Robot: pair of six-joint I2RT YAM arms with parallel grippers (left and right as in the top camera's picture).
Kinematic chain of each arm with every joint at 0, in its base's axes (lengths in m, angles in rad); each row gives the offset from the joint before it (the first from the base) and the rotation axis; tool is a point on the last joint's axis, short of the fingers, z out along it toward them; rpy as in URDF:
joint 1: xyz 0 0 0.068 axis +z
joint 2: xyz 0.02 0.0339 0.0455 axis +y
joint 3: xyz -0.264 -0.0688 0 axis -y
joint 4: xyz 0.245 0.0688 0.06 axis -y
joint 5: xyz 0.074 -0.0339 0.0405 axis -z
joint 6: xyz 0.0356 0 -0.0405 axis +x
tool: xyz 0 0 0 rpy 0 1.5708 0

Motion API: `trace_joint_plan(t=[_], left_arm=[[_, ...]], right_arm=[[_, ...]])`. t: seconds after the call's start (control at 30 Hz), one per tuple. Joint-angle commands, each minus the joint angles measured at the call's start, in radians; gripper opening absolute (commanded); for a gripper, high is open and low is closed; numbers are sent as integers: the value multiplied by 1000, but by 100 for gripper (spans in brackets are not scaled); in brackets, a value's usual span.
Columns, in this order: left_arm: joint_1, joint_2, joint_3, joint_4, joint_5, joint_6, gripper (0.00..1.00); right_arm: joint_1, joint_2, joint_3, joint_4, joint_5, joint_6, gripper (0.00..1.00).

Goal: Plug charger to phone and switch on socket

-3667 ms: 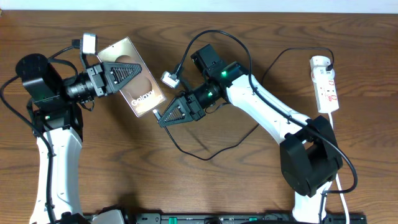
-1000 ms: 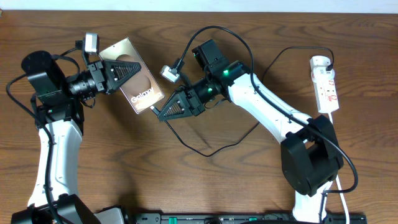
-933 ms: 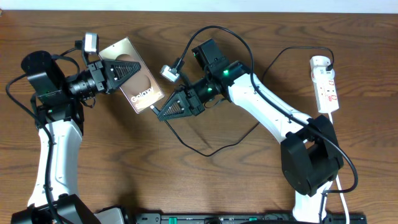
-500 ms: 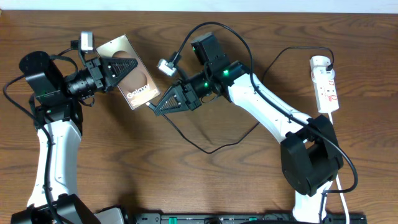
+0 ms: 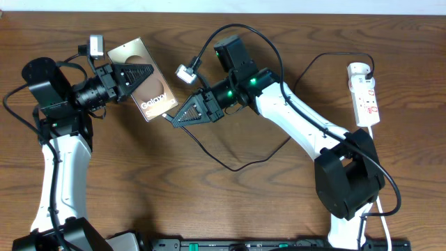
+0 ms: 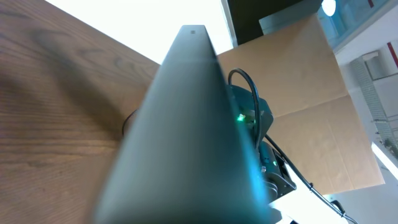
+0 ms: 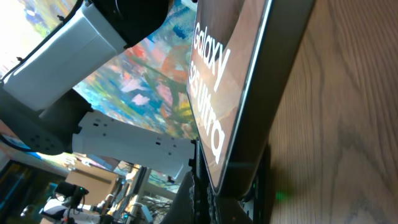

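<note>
My left gripper [image 5: 148,72] is shut on the phone [image 5: 132,54], a bronze-brown slab with white lettering, held tilted above the table at the upper left. In the left wrist view the phone's dark edge [image 6: 186,124] fills the middle of the frame. My right gripper [image 5: 170,119] is shut on the charger, its tip close to the phone's lower end. The connector itself sticks out past the fingers. The charger's black cable [image 5: 230,166] loops over the table toward the socket [image 5: 365,97], a white strip at the far right. The right wrist view shows the phone's lettered face [image 7: 214,93] ending just beyond my fingertips [image 7: 202,186].
The socket's white lead [image 5: 381,199] runs down the right edge behind the right arm's base [image 5: 345,181]. The cable loop lies on the wood in the middle. The table's far edge [image 5: 279,12] runs well beyond both grippers.
Both grippers have moved only a little, carrying the phone with them. The right gripper's tip has stayed at the phone's lower end.
</note>
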Motion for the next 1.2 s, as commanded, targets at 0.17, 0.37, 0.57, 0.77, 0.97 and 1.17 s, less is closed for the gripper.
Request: trace_joint_plan(t=[0.17,0.37,0.57,0.77,0.97,1.17], left_arm=[[11,-6,5,6,14,-12,7],[35,-6,5,7,6,-29,7],[37,-6,5,10,-22,-32,7],[37,-6,5,18,-39,-32,7],[37,-6,5,102,-79,-66,7],[37,-6,5,175,-91,-129,7]], right_arm=[[-8,-9,22,6,6,8,1],[-8,-8,22,7,49,31,1],[-8,-9,22,18,108,83,1],[-9,-8,22,71,101,121,1],[-9,-8,22,69,34,120,1],[-9,-8,22,69,12,120,1]])
